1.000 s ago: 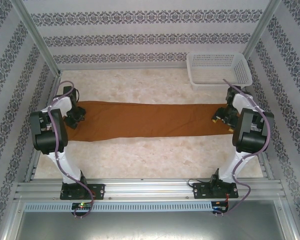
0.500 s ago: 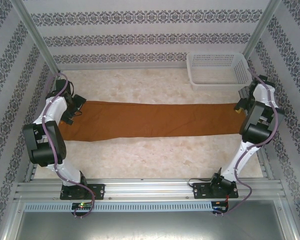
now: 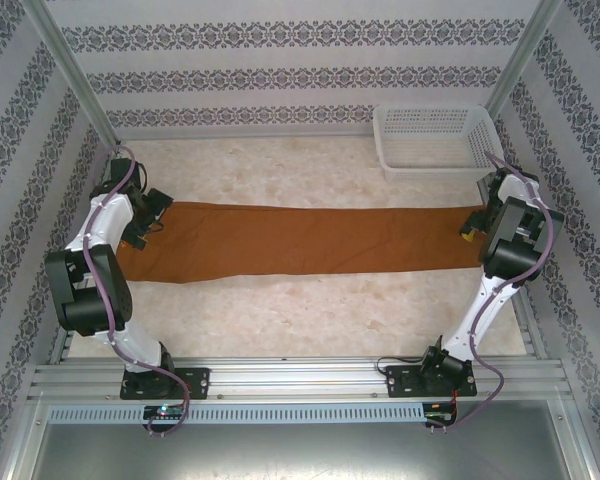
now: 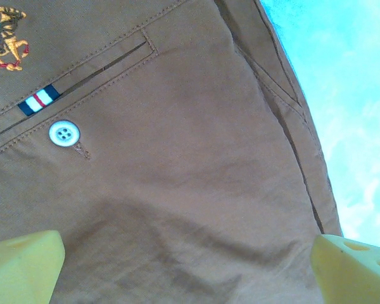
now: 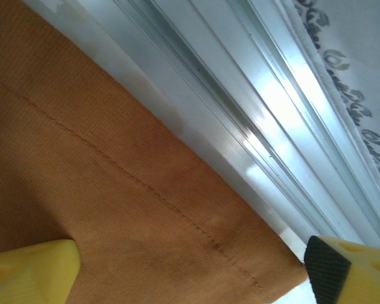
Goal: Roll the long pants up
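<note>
- Long pants (image 3: 300,240) lie flat on the table (image 3: 310,320), spread out as one long strip running L to R across the middle, unrolled.
- Waist end is at the L side and the leg hem at the R side, close to the metal frame rail (image 5: 240,120).
- L gripper (image 3: 148,218) sits over the waist end at the pants' far L edge, pointing down at the cloth.
- L wrist view: both yellow fingertips (image 4: 22,266) are at the bottom corners, spread wide. Only flat cloth shows between them, so the jaws are fully apart w/ nothing held.
- The same view shows a white button (image 4: 64,133), a small striped tab (image 4: 39,101), a stitched pocket slit (image 4: 82,73) and an embroidered crest (image 4: 6,38) top L.
- R gripper (image 3: 468,230) is over the hem end at the far R of the strip.
- R wrist view: yellow tips (image 5: 28,272) are far apart w/ jaws wide and no grip. Hem stitching (image 5: 133,183) runs diagonally between them.
- L tips are above the fabric; can't tell if the R tips actually touch it or are just above it.
- White basket (image 3: 438,165) sits in the far R corner, apart from the pants.
</note>
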